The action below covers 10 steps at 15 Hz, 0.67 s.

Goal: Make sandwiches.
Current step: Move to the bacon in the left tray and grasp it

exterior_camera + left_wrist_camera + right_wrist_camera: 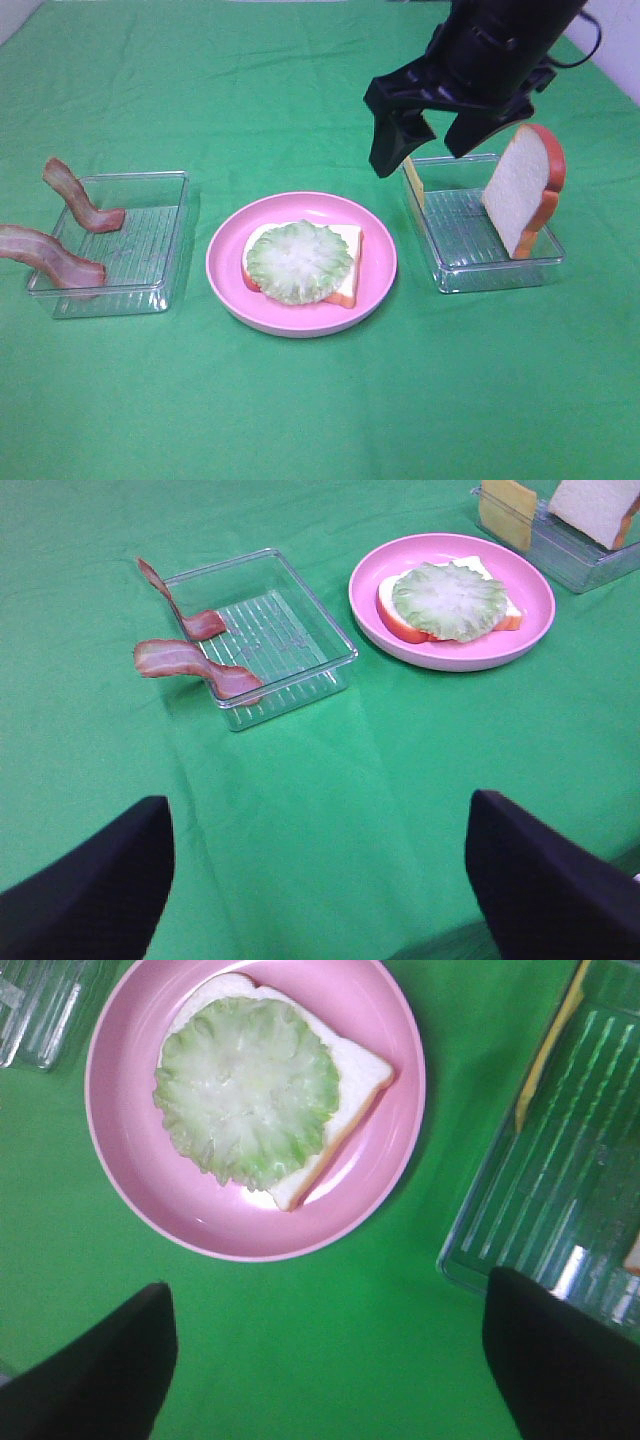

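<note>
Green cloth; right gripper hung empty, jaws spread, near the cheese square leaning on the plate-side wall of its tray, lettuce-topped bread lay on the pink plate; best pinch, I judged: the cheese's top edge.

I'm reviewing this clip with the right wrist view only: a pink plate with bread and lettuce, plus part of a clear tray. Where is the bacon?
Observer: The two bacon strips each have one end inside the left tray, and the other end sticks out past its left rim.
Operator: Is there a second bread slice?
Observer: Yes. A bread slice stands on edge in the right tray, leaning at its right wall.
Operator: And the left gripper?
Observer: The left gripper is open and empty. There is bare green cloth between its fingers, and the bacon tray is ahead of it.
</note>
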### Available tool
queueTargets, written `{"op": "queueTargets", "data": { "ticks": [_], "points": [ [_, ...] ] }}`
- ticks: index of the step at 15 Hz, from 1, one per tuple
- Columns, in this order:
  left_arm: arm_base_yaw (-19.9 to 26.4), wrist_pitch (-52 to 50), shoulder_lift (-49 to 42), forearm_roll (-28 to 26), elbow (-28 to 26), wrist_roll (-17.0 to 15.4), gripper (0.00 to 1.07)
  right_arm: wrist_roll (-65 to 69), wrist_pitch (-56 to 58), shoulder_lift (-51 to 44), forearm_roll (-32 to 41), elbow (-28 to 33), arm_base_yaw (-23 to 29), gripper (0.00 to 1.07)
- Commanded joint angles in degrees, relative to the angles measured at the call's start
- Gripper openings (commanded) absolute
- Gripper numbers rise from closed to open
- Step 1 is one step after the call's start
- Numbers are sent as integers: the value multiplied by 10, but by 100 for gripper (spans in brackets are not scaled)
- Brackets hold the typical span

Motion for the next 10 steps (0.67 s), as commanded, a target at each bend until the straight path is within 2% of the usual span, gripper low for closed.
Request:
{"op": "queueTargets", "data": {
  "ticks": [1, 4, 7, 10],
  "points": [
    [0, -6, -11, -3, 1, -3, 76, 5, 32, -67, -23, 37, 1, 79],
    [0, -6, -11, -3, 1, -3, 76, 5, 40, -152, -32, 113, 1, 79],
    [0, -6, -11, -3, 1, -3, 76, 0, 54, -274, -49, 205, 1, 79],
    [0, -6, -11, 1, 1, -3, 76, 1, 77, -395, -59, 272, 1, 79]
  ]
}}
